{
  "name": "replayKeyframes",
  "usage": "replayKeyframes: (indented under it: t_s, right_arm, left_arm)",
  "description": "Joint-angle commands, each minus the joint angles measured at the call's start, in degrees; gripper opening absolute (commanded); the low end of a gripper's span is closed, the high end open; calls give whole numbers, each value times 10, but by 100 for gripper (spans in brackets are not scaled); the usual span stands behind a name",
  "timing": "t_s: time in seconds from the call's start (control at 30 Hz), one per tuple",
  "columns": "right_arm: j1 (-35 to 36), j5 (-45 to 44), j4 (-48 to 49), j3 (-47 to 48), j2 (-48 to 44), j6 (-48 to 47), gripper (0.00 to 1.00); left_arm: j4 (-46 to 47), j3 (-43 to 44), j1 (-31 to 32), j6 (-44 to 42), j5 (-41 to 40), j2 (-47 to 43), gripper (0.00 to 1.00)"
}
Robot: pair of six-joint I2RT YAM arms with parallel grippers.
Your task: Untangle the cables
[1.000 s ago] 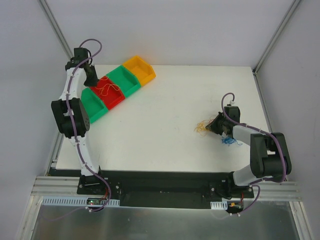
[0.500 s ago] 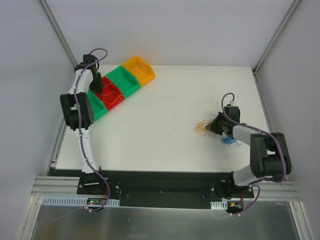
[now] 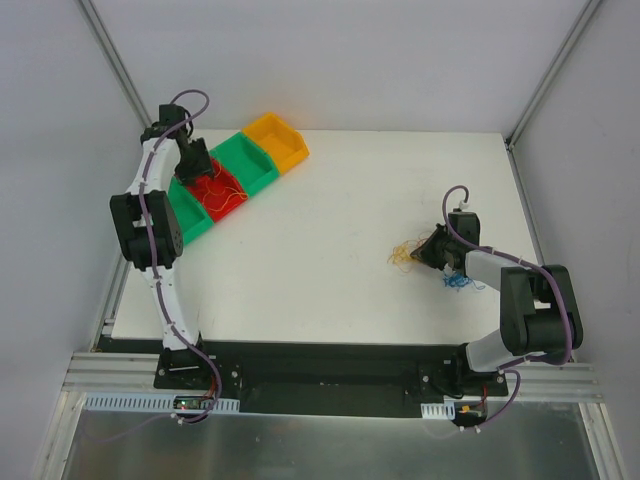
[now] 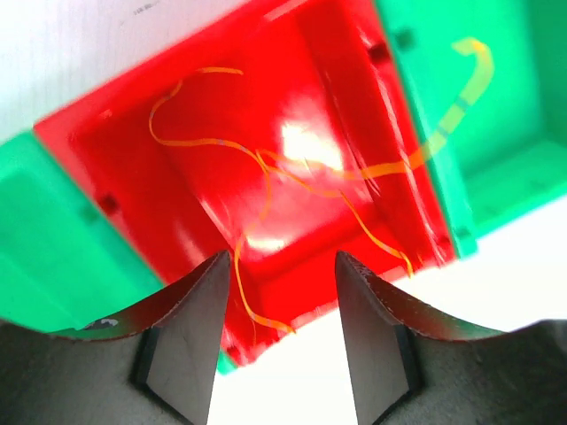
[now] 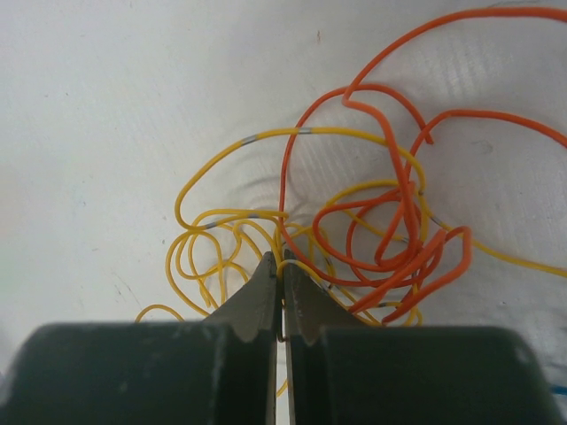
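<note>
**Enclosure.** Plain pale walls close the cell on three sides. An aluminium post (image 3: 115, 60) runs diagonally in the upper left of the top view and a second post (image 3: 555, 70) in the upper right. The white table (image 3: 330, 220) fills the middle of the frame. A black base plate (image 3: 330, 375) and aluminium rails cross the bottom edge.

**Left side.** The left gripper (image 3: 195, 160) hangs over a diagonal row of four bins in the upper left of the table. In order these are a green bin (image 3: 192, 225), the red bin (image 4: 124, 159), a second green bin (image 3: 258, 160) and an orange bin (image 3: 290, 150). The left jaws stand apart with nothing between them. Thin orange strands (image 4: 266, 168) lie loose on the red bin floor. One strand arcs, blurred, over the wall toward the second green bin.

**Right side.** The cable clump (image 3: 403, 255) lies on the bare table at centre right, well apart from the bins. In the right wrist view it resolves into yellow strands (image 5: 213, 226) on the left and orange strands (image 5: 399, 221) looped through them on the right. The right gripper (image 5: 282, 266) sits at the clump's near edge, jaws pressed together, and a yellow strand runs into the seam at the tips. A small heap of blue strands (image 3: 457, 283) lies just beside the right arm, lower right of the clump.
</note>
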State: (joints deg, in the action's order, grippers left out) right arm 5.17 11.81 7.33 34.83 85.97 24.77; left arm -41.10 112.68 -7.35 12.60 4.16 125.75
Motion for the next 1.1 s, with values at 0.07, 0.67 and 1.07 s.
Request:
replayKeyframes:
  t_s: [0.07, 0.67, 1.07]
  right_arm:
    - [6, 8, 3, 16, -2, -4, 0]
    - [7, 11, 6, 14, -8, -5, 0]
    - [7, 19, 8, 16, -2, -2, 0]
  left_arm:
    - [8, -66, 10, -36, 150, -137, 49]
    - [21, -123, 120, -194, 111, -77, 55]
    - [74, -184, 134, -184, -21, -137, 0]
